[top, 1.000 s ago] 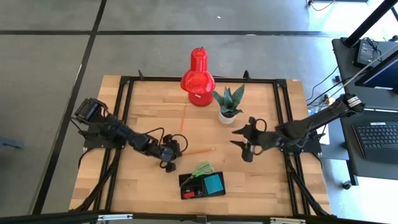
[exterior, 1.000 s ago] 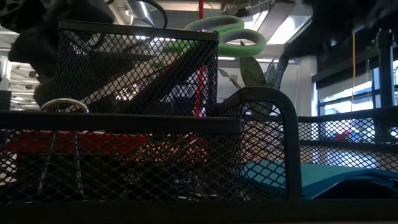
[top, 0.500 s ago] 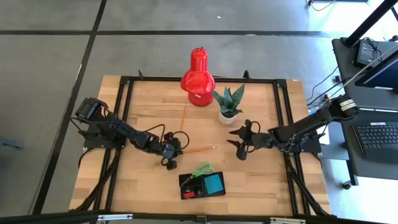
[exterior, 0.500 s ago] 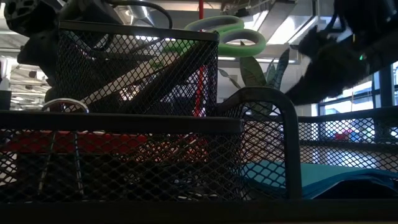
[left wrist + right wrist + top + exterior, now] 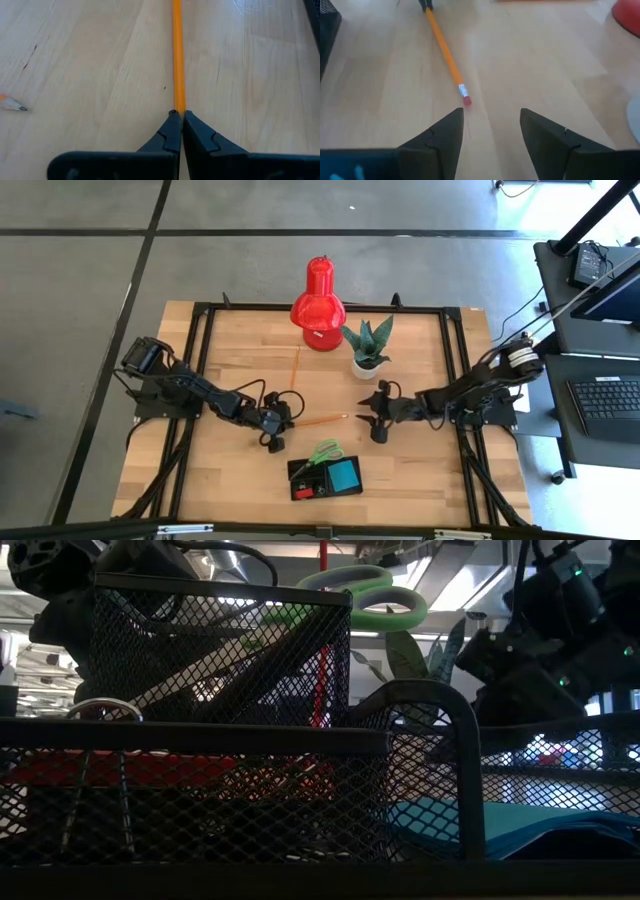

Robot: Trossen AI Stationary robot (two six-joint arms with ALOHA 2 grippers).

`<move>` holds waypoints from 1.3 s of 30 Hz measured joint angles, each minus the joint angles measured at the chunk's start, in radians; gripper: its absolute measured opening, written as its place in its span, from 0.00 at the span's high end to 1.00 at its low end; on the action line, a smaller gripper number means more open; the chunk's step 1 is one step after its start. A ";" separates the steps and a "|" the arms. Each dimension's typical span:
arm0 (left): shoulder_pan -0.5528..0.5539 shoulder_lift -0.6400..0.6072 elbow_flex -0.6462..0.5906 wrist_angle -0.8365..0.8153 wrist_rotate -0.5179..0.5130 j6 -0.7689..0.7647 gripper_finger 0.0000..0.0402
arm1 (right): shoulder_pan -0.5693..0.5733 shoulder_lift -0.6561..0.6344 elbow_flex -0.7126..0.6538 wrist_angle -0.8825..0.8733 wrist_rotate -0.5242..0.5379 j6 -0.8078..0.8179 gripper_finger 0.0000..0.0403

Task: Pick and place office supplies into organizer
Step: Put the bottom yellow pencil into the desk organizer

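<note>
Our left gripper (image 5: 178, 114) is clenched on one end of the thin orange wooden pencil (image 5: 322, 421), which lies on the pale wooden table (image 5: 420, 470) above the black mesh organizer (image 5: 326, 478); our right gripper (image 5: 491, 131), fingers spread, hovers just short of the pencil's pink eraser end (image 5: 467, 101).

A lab: taped grey floor (image 5: 80, 300), framed workbench (image 5: 420, 470), computer desk (image 5: 595, 330).

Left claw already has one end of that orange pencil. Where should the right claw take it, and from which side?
Judging by its pose, take the pencil just behind the eraser, from the right, reaching in low and slanted. It lies flat on the table, that end is free and points at the open right claw; the left claw is shut on the far end.
</note>
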 joint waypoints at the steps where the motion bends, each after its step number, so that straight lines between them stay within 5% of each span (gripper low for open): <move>1: 0.000 0.000 0.000 0.000 0.000 0.000 0.99 | 0.000 0.018 0.000 0.023 -0.003 -0.015 0.51; 14: 0.000 0.000 0.000 0.000 0.004 0.000 0.99 | -0.003 0.234 0.009 0.287 -0.008 -0.091 0.51; 22: 0.000 0.000 0.000 0.000 0.009 0.018 0.99 | -0.059 0.341 0.098 0.311 -0.139 -0.109 0.51; 39: 0.000 0.000 0.000 0.000 0.015 0.026 0.99 | -0.072 0.350 0.083 0.308 -0.179 -0.143 0.55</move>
